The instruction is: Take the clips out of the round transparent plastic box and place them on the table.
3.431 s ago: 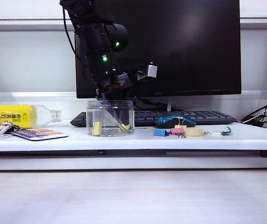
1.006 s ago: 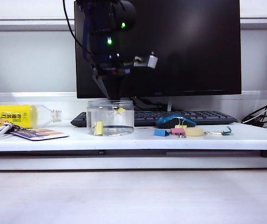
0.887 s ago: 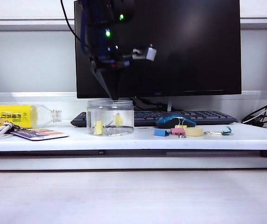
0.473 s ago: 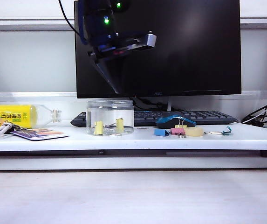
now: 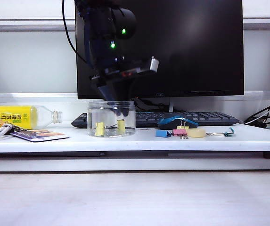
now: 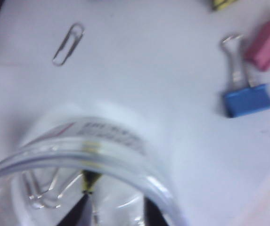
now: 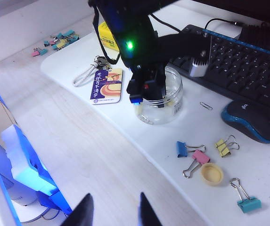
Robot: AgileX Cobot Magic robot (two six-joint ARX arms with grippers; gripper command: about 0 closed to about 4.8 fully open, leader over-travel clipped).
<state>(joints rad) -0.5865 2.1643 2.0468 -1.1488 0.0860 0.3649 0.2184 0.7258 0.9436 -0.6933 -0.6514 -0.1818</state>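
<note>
The round transparent plastic box [image 5: 111, 118] stands on the white table [image 5: 139, 141] in front of the keyboard. Two pale-yellow clips [image 5: 99, 128] [image 5: 121, 126] lie on its floor. My left gripper [image 5: 118, 112] hangs in the box's mouth, open, with nothing between its fingers. In the left wrist view its dark fingertips [image 6: 80, 213] are inside the box rim [image 6: 125, 157], one tip just short of a yellow clip [image 6: 90, 181]. My right gripper [image 7: 115, 211] is open and empty over the wood-grain surface, far from the box [image 7: 162, 102].
A blue clip [image 5: 162, 133], a pink clip [image 5: 179, 133], a yellow clip [image 7: 223, 147], a pale-yellow round cap [image 5: 196, 133] and a teal clip [image 5: 229, 132] lie right of the box. Mouse [image 5: 177, 122] and keyboard [image 5: 191, 117] sit behind. A bottle [image 5: 17, 117] and card [image 5: 39, 135] lie left.
The left gripper lifted a yellow clip to the box's rim, opened, and the clip fell back to the box floor. The gripper rose, then came down again into the box mouth.
</note>
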